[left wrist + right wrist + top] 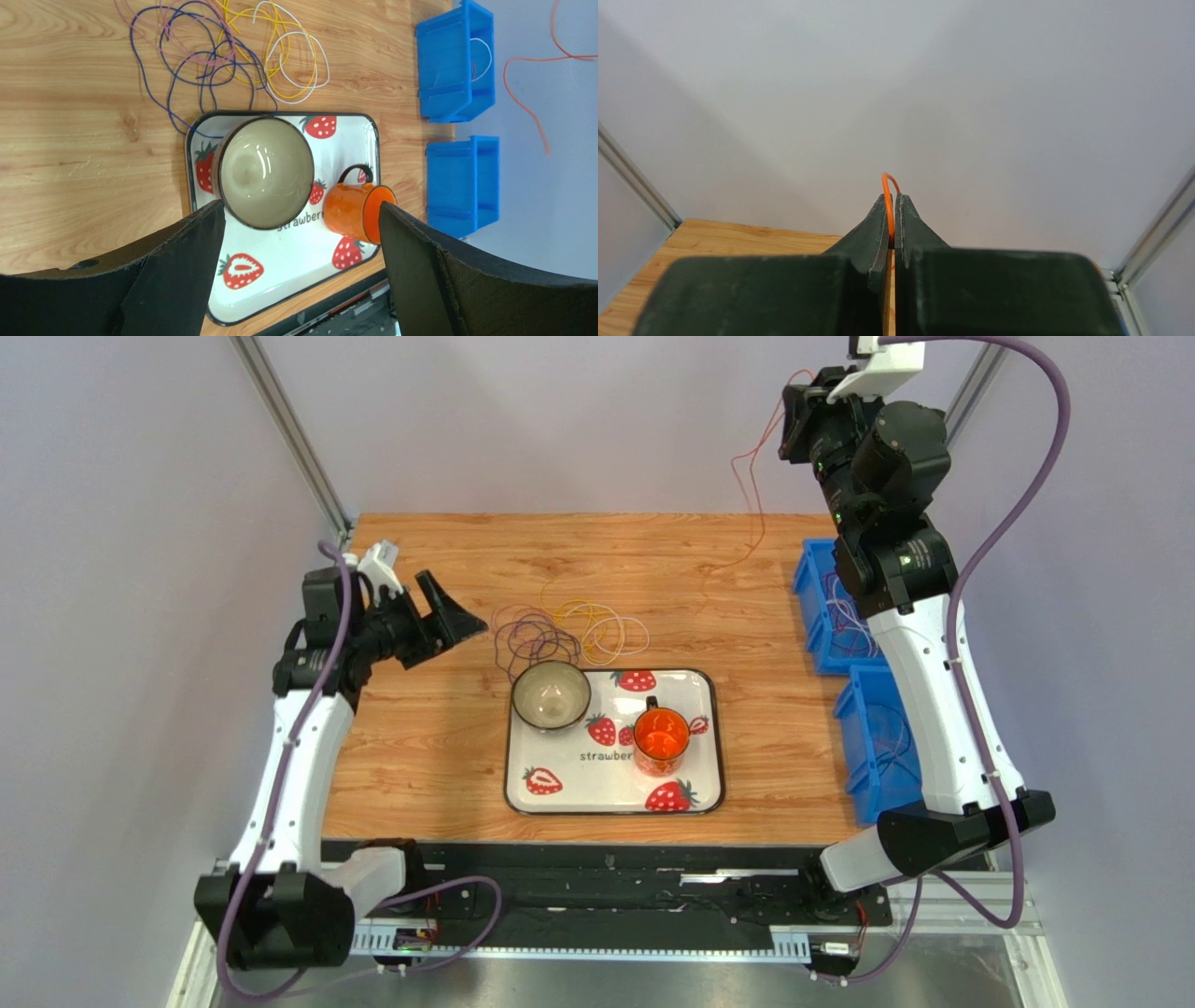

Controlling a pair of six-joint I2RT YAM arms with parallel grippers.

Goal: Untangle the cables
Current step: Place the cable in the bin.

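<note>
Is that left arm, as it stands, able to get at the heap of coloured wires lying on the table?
Probably yes. The left gripper stands open just left of the cables, with nothing standing between them; only the bowl sits close by the nearest purple loops.

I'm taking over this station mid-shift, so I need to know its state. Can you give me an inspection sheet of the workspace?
Surface: wooden table, no spills seen.
Job's things: tangled purple, yellow and white cables behind the strawberry tray; one orange cable hangs from the right gripper.
Clutter: tray holds bowl and orange mug; two blue bins at right edge.
Grippers: left gripper open, empty, beside the pile; right gripper raised, shut on the orange cable.
Cables: lilac hoses along both arms, no snag seen.
Surroundings: grey walls, metal frame posts.
</note>
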